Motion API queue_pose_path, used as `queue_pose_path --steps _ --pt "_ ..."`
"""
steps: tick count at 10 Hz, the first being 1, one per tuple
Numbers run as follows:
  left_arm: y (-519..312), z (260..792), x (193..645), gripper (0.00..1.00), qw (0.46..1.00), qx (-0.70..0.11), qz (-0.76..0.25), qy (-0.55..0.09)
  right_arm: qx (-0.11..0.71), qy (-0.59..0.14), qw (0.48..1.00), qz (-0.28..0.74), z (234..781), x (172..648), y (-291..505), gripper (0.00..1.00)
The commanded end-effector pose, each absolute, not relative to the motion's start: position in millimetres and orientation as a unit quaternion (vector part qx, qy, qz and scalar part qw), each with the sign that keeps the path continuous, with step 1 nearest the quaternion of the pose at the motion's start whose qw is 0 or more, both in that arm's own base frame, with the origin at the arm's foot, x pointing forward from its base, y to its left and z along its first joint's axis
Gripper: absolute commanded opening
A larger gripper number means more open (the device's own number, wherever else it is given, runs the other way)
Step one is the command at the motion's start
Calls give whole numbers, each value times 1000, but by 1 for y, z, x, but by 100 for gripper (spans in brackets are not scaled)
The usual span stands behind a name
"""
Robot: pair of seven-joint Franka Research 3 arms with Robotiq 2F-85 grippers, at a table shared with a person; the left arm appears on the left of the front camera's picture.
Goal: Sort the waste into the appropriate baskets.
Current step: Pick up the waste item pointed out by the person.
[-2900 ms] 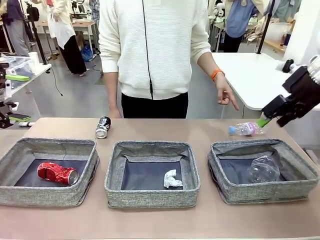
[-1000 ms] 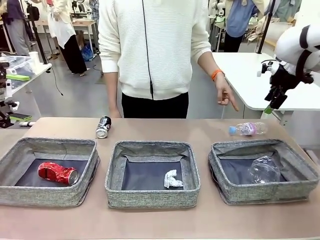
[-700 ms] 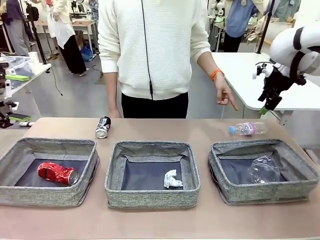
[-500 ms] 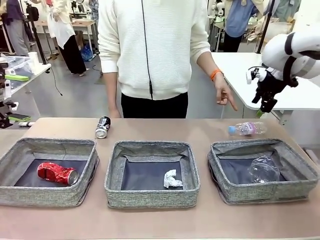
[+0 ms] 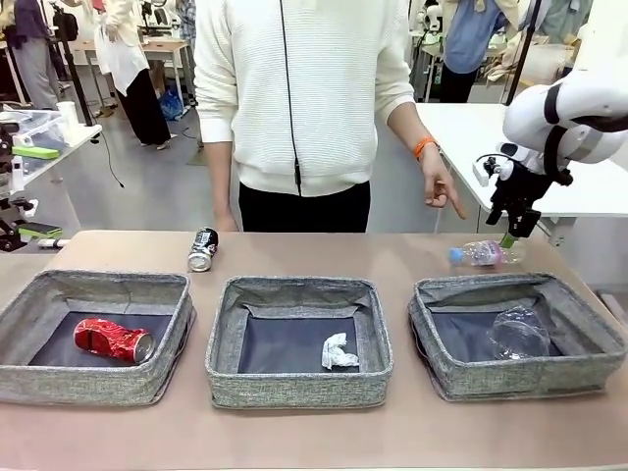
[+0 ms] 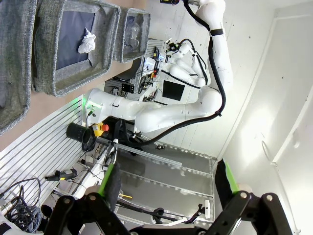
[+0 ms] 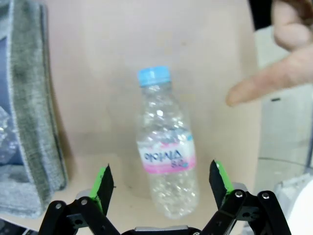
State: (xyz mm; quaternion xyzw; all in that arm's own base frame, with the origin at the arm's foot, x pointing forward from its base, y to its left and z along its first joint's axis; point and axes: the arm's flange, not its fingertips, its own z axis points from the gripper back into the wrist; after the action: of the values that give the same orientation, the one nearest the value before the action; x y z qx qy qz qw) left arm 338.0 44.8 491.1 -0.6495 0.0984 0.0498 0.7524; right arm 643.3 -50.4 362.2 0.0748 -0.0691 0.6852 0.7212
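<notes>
Three bins cross the lower frame: left bin (image 5: 90, 386) holds a red can (image 5: 113, 340), middle bin (image 5: 294, 389) a paper wad (image 5: 339, 351), right bin (image 5: 520, 379) crumpled clear plastic (image 5: 517, 334). Right gripper (image 7: 161, 176), jaws open, hangs over the bottle (image 5: 486, 253) lying at upper right just above that bin; left gripper (image 6: 168, 174) gapes empty. Black can (image 5: 202, 249) lies above the left bin's right corner.

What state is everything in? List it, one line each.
Bottle: capped, lying on table.
Red can: crushed, in left basket.
Black-and-silver can: lying on table.
Crumpled clear plastic: in right basket.
Paper wad: crumpled, in middle basket.
Right end effector: open, above bottle.
Left end effector: open, empty.
</notes>
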Motion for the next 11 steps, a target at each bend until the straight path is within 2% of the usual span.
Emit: queue_pose_path --steps 1,5,11 --pt "44 495 336 100 747 -655 52 100 92 -38 715 692 357 652 -43 100" --pt "44 495 336 100 747 -655 52 100 80 -5 727 682 331 660 -18 100" --pt "44 495 336 100 747 -655 52 100 88 -6 725 683 322 663 -21 100"
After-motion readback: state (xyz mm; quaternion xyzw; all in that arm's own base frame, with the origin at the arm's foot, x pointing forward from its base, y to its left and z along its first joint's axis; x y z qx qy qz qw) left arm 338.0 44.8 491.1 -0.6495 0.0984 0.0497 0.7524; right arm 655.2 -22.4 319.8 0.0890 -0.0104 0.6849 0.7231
